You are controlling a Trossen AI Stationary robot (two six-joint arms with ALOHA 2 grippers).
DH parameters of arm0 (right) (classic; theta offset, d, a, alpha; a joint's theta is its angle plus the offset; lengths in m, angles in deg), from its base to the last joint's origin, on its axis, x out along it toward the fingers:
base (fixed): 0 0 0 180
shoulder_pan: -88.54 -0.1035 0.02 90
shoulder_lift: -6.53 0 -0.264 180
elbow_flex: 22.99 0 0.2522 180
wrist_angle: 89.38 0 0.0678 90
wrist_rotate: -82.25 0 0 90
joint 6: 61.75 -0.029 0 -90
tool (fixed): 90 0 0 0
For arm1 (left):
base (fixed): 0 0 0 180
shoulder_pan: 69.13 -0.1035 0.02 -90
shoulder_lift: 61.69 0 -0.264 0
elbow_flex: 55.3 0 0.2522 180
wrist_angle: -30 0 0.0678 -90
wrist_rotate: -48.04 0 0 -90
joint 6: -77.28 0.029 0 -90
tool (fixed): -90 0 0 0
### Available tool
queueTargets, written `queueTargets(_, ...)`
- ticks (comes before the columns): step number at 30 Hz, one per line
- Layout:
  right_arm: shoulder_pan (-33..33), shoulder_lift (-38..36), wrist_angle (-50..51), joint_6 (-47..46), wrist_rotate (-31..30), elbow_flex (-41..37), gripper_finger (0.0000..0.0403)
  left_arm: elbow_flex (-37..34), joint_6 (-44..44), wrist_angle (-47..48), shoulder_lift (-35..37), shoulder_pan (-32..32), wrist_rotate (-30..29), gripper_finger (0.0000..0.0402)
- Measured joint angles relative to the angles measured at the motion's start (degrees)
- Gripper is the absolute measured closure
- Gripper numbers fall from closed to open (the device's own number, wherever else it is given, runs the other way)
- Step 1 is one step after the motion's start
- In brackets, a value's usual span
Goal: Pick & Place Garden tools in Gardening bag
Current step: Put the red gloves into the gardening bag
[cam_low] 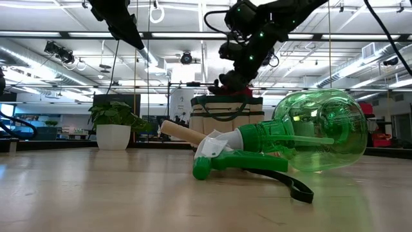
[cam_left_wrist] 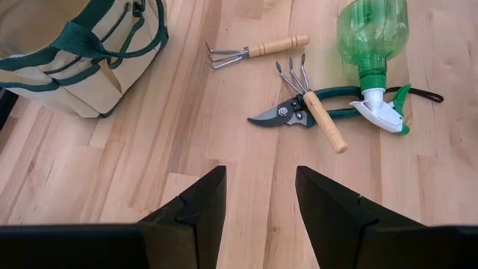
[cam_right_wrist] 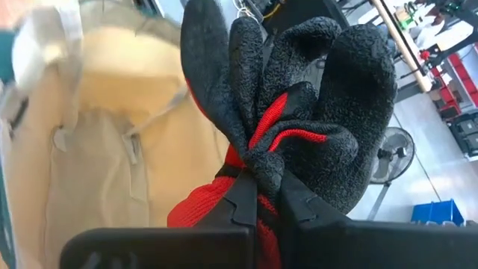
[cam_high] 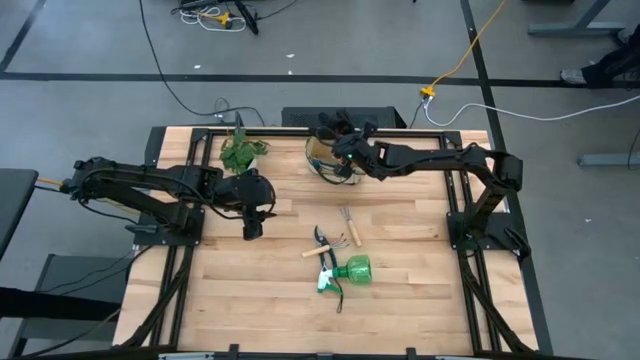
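The beige gardening bag [cam_high: 322, 160] with green trim stands at the table's far middle; its open inside shows in the right wrist view [cam_right_wrist: 104, 149]. My right gripper [cam_right_wrist: 269, 198] hangs over the bag's mouth [cam_low: 225, 100], shut on black gloves with red lining [cam_right_wrist: 299, 82]. The green spray bottle [cam_high: 352, 270] lies on its side at mid-table, next to the dark-handled pruning shears [cam_left_wrist: 287, 113] and two wooden-handled pronged hand tools [cam_left_wrist: 261, 49] [cam_left_wrist: 317, 112]. My left gripper [cam_left_wrist: 260, 202] is open and empty, left of the tools [cam_high: 250, 225]. My right gripper pinches the bunched gloves at their gathered middle [cam_right_wrist: 261, 161] between its two fingers. Several layers are squeezed together, and red lining [cam_right_wrist: 202, 209] shows beside the fingers. The glove fingers fan out beyond the fingertips. The gloves are lifted clear, above the bag's opening.
A leafy potted plant [cam_high: 240, 152] stands left of the bag, near my left arm. Bare wooden table [cam_high: 250, 290] lies in front of and around the tools. Metal frame rails [cam_high: 470, 290] run along the table's sides.
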Motion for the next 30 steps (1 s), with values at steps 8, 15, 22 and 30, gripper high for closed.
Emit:
queueTargets(8, 0.0, 0.0, -1.8, -1.3, 0.0, -2.2, 0.0392, 0.0, 0.1, 0.0, 0.0, 0.0, 0.0, 0.0232)
queueTargets(15, 0.0, 0.0, -2.5, -1.8, 4.0, -2.2, 0.0389, 0.0, 0.1, 0.0, 0.0, 0.0, 0.0, 0.0232)
queueTargets(22, 0.0, 0.0, -2.3, -1.9, 7.5, -2.2, 0.0367, 0.0, 0.1, 0.0, 0.0, 0.0, 0.0, 0.0232)
queueTargets(30, 0.0, 0.0, -2.1, -2.8, 7.7, -2.2, 0.0318, 0.0, 0.1, 0.0, 0.0, 0.0, 0.0, 0.0232)
